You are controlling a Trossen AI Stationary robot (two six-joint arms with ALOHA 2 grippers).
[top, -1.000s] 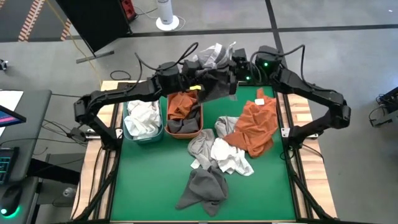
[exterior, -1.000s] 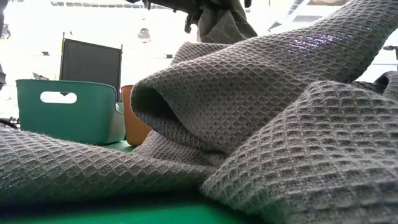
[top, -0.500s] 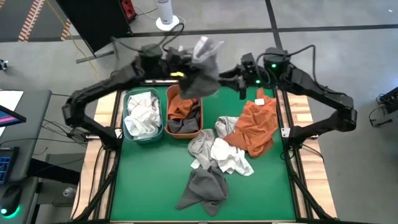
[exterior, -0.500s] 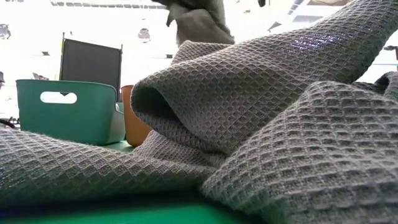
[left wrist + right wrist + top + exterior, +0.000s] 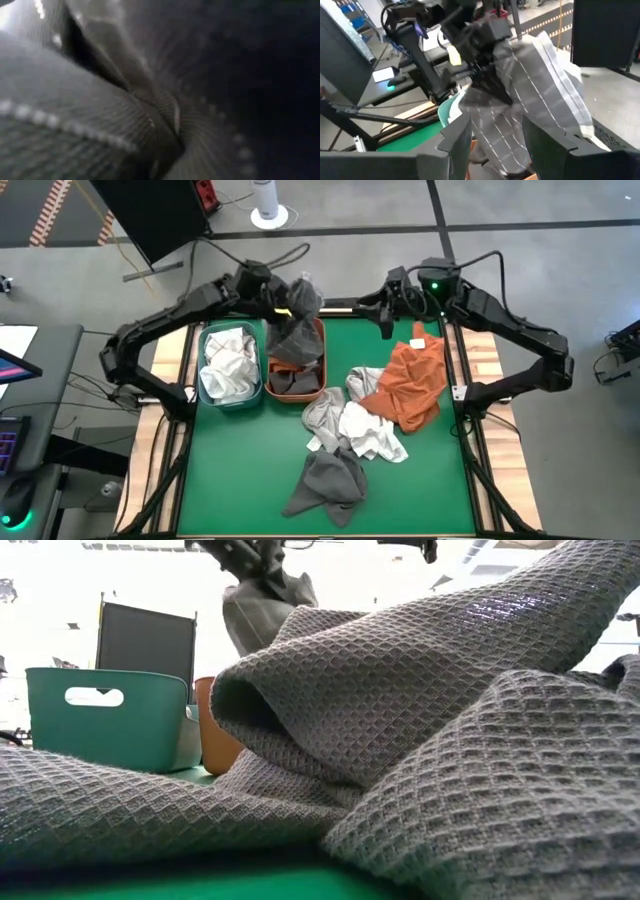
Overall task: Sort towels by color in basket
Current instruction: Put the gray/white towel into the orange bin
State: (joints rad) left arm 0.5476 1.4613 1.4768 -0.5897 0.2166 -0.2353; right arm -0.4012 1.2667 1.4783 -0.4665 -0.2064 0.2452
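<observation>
Nearest the table's front edge: one dark grey waffle-weave towel (image 5: 325, 485), crumpled on the green table mat (image 5: 230, 470); it fills most of the low view, well apart from both grippers.

Mid-table pile: one light grey towel (image 5: 322, 412), one white towel (image 5: 368, 432) lying over it, and one rust orange towel (image 5: 410, 380) spread beside them, all touching. The orange towel lies just below and forward of the right gripper's jaws, not touched by them.

Containers, toward the far side: one teal basket (image 5: 205, 385) holding white towels (image 5: 230, 360); beside it and touching, one orange-brown basket (image 5: 320, 375) holding a dark towel (image 5: 295, 383) at its near end.

Left gripper (image 5: 290, 302): over the far end of the orange-brown basket, jaws closed on a grey-checked towel (image 5: 298, 325). The cloth hangs straight down from the jaws, its lower part draping into that basket. In the left wrist view the cloth presses against the lens and nothing else can be made out. In the right wrist view the same towel shows thin pale lines on grey, bunched at the left jaws.

Right gripper (image 5: 385, 315): at the table's far edge, beside the left gripper and apart from the hanging towel; jaws parted, holding nothing.
</observation>
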